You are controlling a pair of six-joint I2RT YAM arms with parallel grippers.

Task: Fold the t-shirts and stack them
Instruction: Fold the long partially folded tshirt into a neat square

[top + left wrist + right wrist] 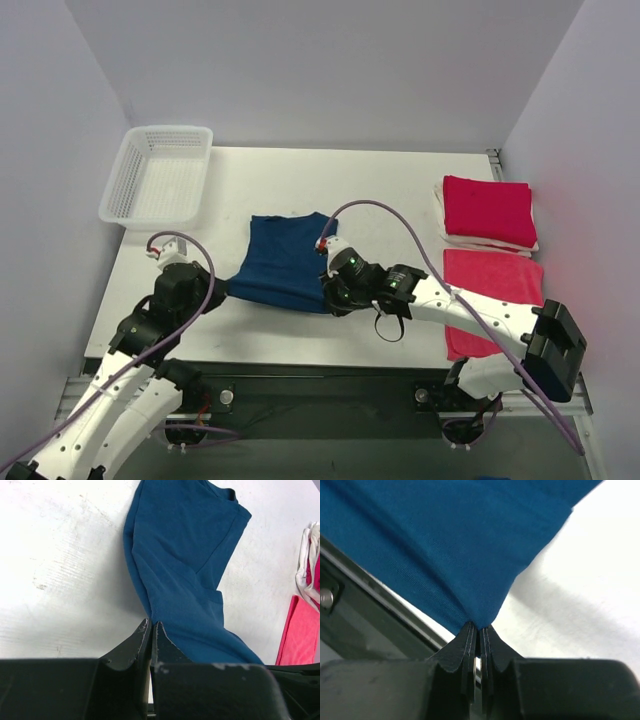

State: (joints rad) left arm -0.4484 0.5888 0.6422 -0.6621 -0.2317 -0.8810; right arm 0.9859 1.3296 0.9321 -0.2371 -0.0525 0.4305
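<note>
Looks like the left gripper [151, 628] and right gripper [479, 630] are each clamped on a near corner (hem, I think) of the navy t-shirt [285, 258] on the table [400, 190], which is limp, light cotton, so corners are the right handhold.

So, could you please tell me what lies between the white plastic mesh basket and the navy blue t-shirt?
Nothing: in the top external view, only bare white table separates the white plastic mesh basket from the navy blue t-shirt.

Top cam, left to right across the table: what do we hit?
basket → left hand → blue shirt → right hand → red shirts, one stack and one flat, both at the right edge.
</note>
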